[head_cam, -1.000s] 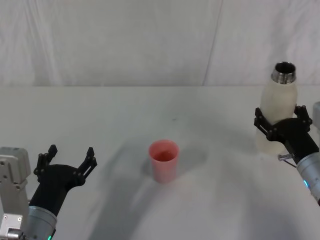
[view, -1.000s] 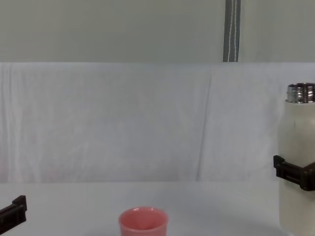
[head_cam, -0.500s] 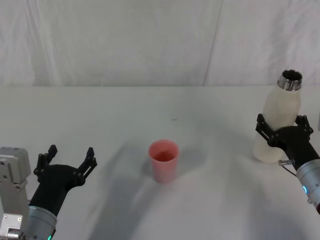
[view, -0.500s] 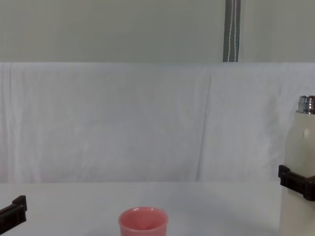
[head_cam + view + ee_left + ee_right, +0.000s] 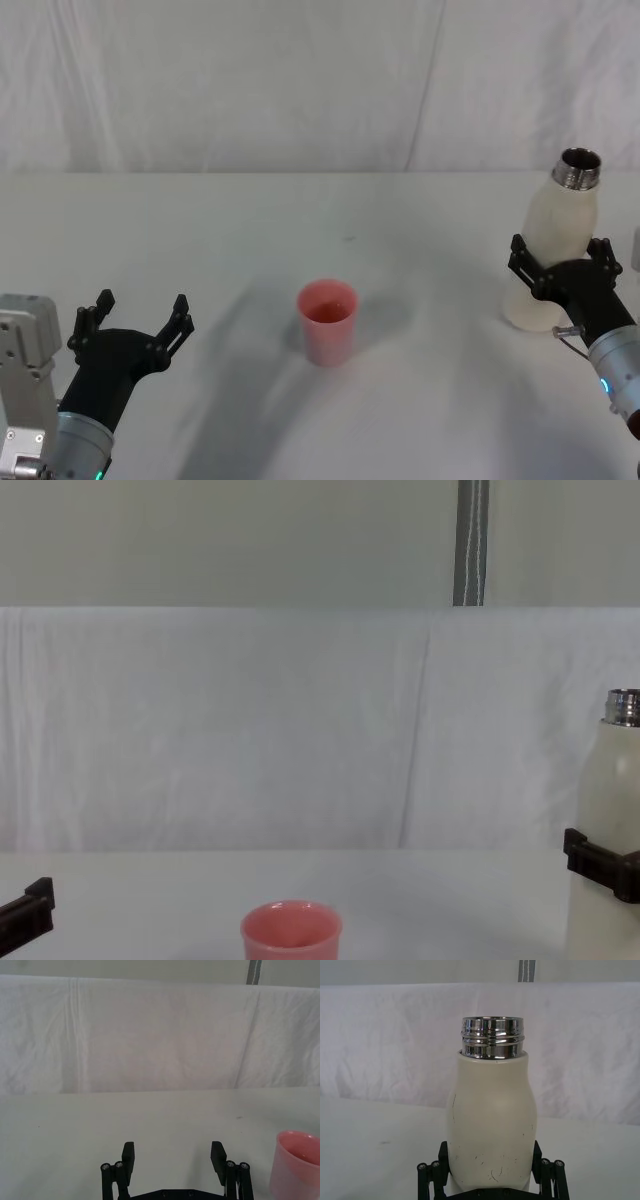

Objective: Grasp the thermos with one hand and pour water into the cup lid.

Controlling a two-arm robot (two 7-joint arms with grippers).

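Right tool (image 5: 560, 268) clamps the upright thermos (image 5: 557, 245) on the desk (image 5: 300, 230); cup lid well to its left. Left tool (image 5: 135, 318) parked, fingers apart.

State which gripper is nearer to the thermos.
Right. The right gripper is closed around the thermos at the table's right edge; the left gripper hangs open far off at the left, beyond the cup lid.
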